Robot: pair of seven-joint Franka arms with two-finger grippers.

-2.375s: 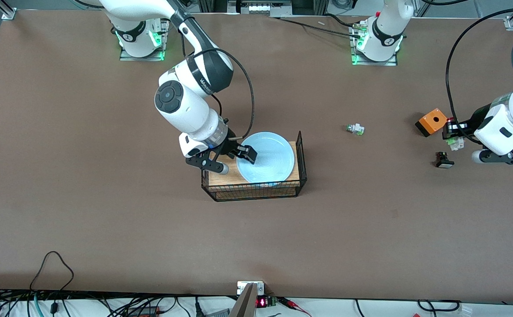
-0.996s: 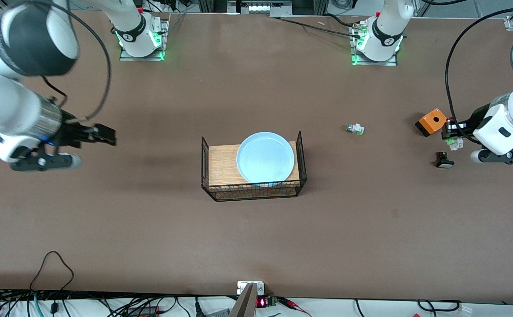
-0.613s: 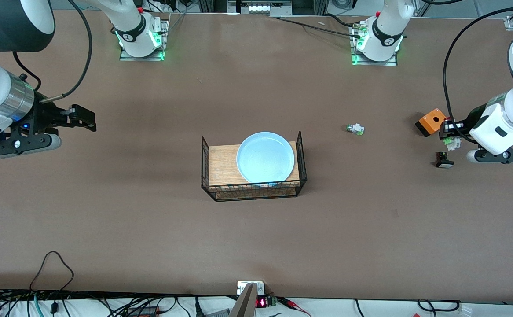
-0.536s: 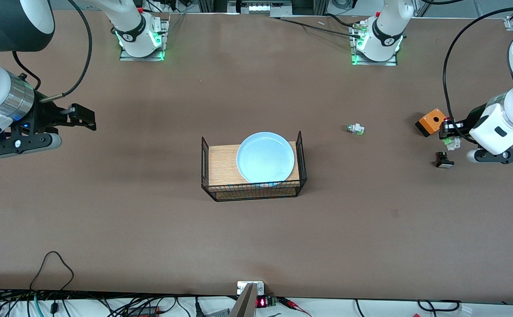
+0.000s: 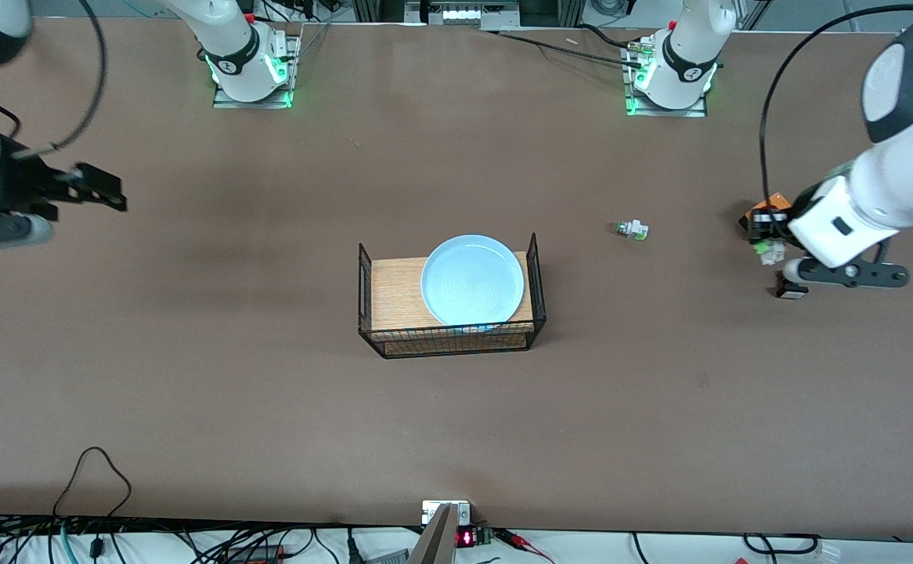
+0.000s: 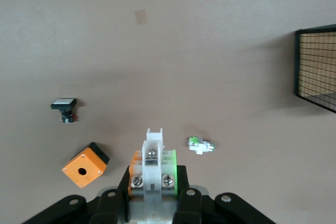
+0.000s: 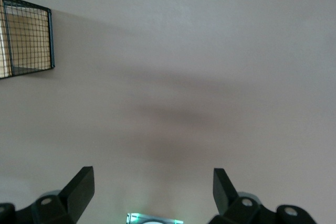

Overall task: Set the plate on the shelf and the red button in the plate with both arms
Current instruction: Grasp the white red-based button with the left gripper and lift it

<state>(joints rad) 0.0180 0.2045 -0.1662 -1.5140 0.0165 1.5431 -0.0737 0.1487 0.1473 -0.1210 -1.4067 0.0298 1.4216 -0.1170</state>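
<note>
Plate (image 5: pixel 472 280) is sitting on the wooden top of the wire rack (image 5: pixel 450 343), toward the left arm's end of it, so that half looks done. Red button (image 6: pixel 153 165) is riding clamped in the left gripper (image 6: pixel 154 174), in the air over the orange box (image 6: pixel 85 164), which is lying on the table (image 5: pixel 268 407) with the black button (image 6: pixel 64 106) and the white-green part (image 6: pixel 200 145) near it. Risk: the grip is taking only the part's narrow body, so a fast swing could be twisting or dropping it among those look-alikes. Right gripper (image 7: pixel 152 187) is moving away, fingers apart and empty, over bare table at its own end.
</note>
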